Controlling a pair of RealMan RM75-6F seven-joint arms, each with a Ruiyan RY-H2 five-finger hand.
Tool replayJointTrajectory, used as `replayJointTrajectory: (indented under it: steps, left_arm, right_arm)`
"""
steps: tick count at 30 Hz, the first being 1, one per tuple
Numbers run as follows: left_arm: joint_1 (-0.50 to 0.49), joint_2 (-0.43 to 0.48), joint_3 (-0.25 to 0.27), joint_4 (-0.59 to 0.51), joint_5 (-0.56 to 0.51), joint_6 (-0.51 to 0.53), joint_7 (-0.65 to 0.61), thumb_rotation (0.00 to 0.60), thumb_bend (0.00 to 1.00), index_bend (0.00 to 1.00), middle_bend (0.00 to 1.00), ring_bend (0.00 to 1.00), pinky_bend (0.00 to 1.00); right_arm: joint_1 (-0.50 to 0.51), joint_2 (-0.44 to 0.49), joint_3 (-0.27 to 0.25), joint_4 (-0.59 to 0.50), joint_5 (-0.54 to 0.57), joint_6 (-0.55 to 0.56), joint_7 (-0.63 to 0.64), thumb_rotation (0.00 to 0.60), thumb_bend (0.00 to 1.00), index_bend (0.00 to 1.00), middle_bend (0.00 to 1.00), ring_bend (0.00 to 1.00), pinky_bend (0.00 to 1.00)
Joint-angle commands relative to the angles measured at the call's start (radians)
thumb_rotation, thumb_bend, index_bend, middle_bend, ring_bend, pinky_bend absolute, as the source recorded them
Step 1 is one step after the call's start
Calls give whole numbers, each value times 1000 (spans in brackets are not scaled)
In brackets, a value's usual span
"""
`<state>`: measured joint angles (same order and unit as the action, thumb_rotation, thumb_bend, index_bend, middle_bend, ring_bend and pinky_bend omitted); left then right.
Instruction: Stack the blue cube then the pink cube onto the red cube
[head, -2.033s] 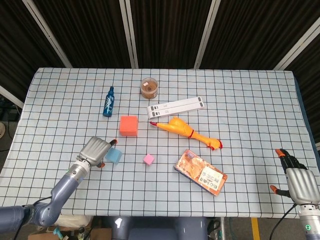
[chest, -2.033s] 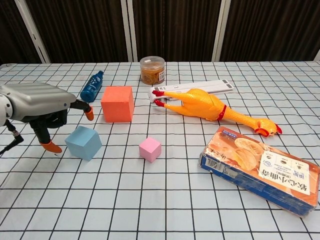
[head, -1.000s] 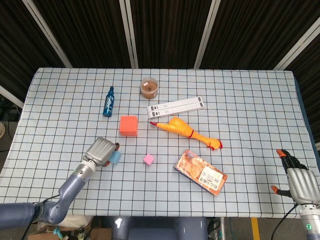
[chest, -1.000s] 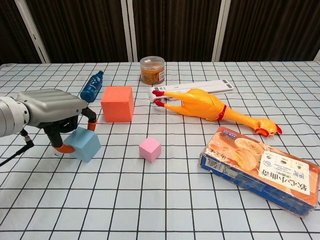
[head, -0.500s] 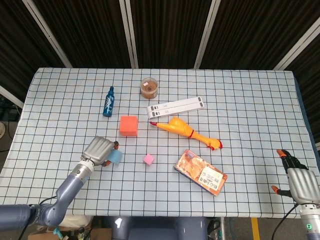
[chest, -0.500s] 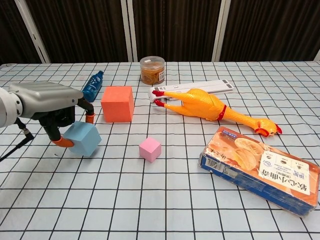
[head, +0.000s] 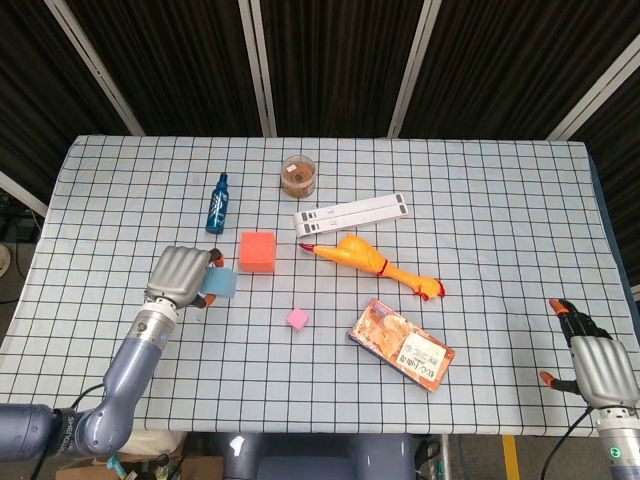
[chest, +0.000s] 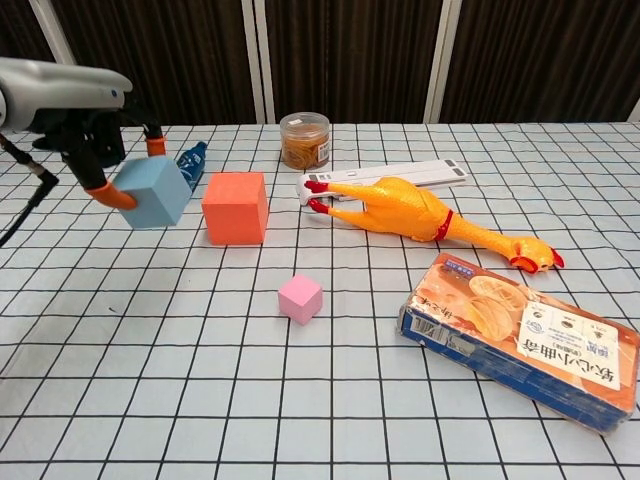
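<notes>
While raised clear of the counter (chest: 120, 420), left hand (chest: 75, 95) gripping the blue cube (chest: 150, 191), just left of the red cube (chest: 235, 207); further right and nearer the front edge, pink cube (chest: 300, 298) lying apart from both; beyond it, rubber chicken (chest: 420, 215) and snack box (chest: 520, 340); far right, right hand (head: 590, 360) holding nothing, fingers spread.
</notes>
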<state>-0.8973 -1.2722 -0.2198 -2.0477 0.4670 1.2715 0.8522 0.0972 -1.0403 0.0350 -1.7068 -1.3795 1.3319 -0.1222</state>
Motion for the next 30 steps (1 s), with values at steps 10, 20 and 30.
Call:
replayJointTrajectory:
  steps: [10, 20, 30]
  left_arm:
    - [-137, -104, -98, 56, -173, 128, 137, 600, 498, 538, 904, 792, 870]
    - [-197, -149, -95, 183, -194, 74, 187, 600, 497, 544, 904, 791, 870]
    - [-199, -177, -86, 270, -185, 46, 157, 600, 497, 544, 904, 791, 870]
  right_arm:
    - [3, -3, -2, -1, 5, -8, -10, 600, 128, 22, 96, 177, 340]
    - [2, 0, 2, 9, 32, -17, -7, 600, 129, 23, 96, 178, 340]
    - [4, -2, 4, 14, 39, -18, -15, 600, 129, 22, 96, 178, 340]
